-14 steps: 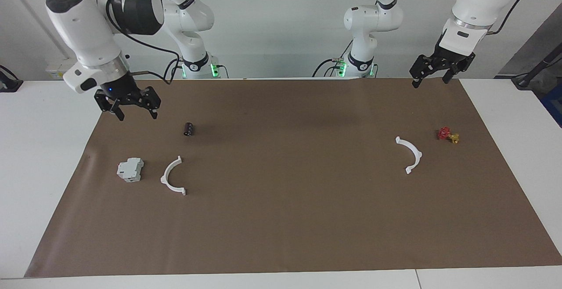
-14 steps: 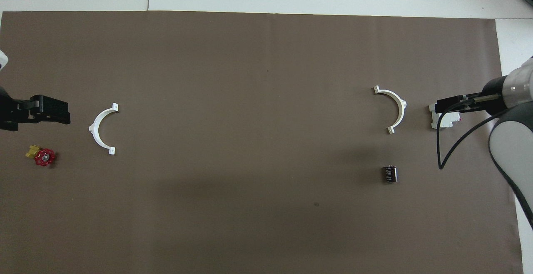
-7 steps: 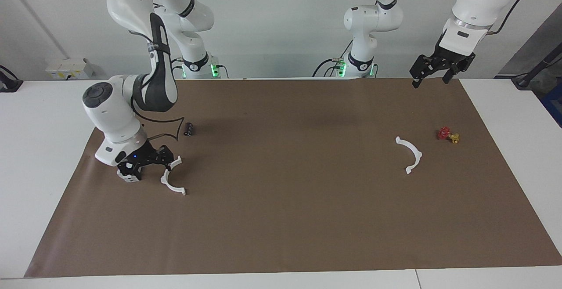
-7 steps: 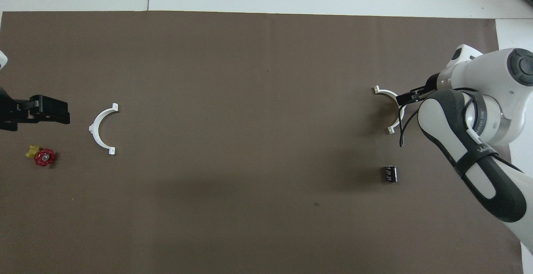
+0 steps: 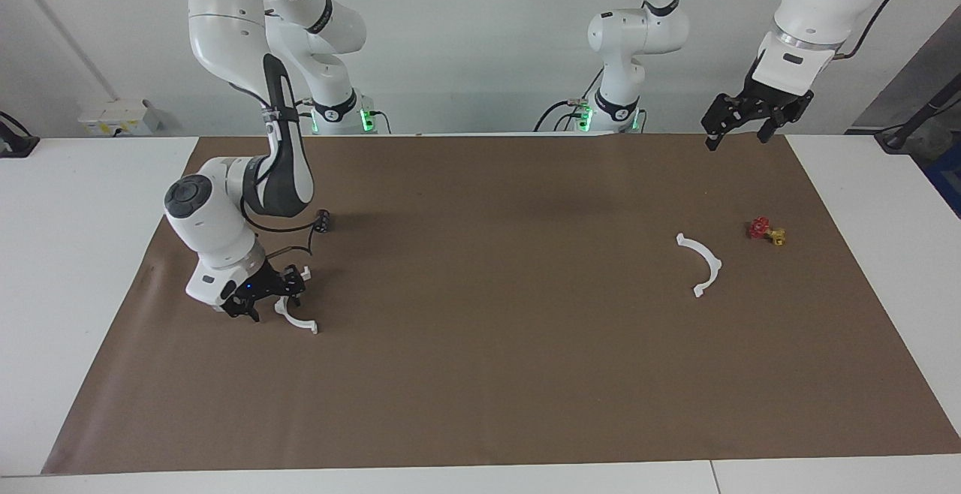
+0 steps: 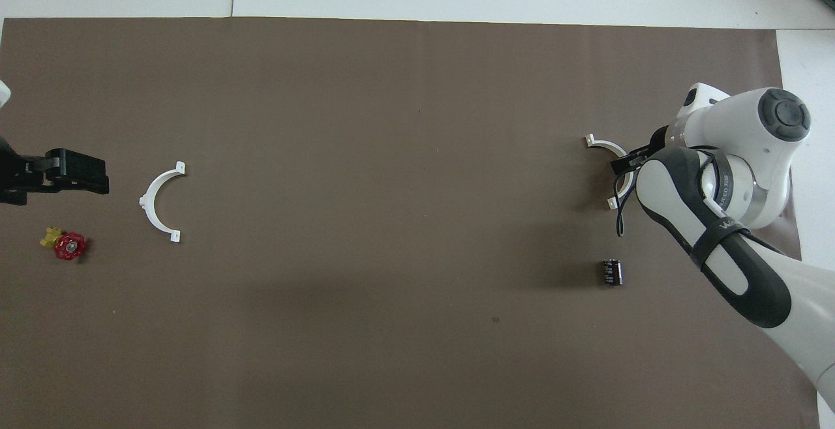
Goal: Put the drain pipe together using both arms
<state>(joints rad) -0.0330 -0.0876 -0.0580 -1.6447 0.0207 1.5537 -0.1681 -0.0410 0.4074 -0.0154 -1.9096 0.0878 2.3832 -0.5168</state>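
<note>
The drain pipe lies as two white half-ring arcs on the brown mat. My right gripper (image 5: pixel 272 297) is down at the middle of one arc (image 5: pixel 299 322), toward the right arm's end. From overhead, that arm covers only the middle of this arc (image 6: pixel 601 145); its two sides show beside the right gripper (image 6: pixel 623 162). The second arc (image 5: pixel 713 260) lies alone toward the left arm's end, also seen overhead as the second arc (image 6: pixel 145 202). My left gripper (image 5: pixel 736 141) hangs open and high over the mat's edge; overhead, the left gripper (image 6: pixel 98 175) shows beside that arc.
A red-and-yellow valve (image 5: pixel 764 231) lies beside the second arc, toward the left arm's end; overhead, the valve (image 6: pixel 68 245) sits under the left gripper's side. A small black cylinder (image 5: pixel 323 220) stands nearer to the robots than the first arc, seen overhead as the cylinder (image 6: pixel 611 272).
My right arm has swung down from above the mat onto the first arc and now hides the grey device beside it. The left arm has stayed where it was.
</note>
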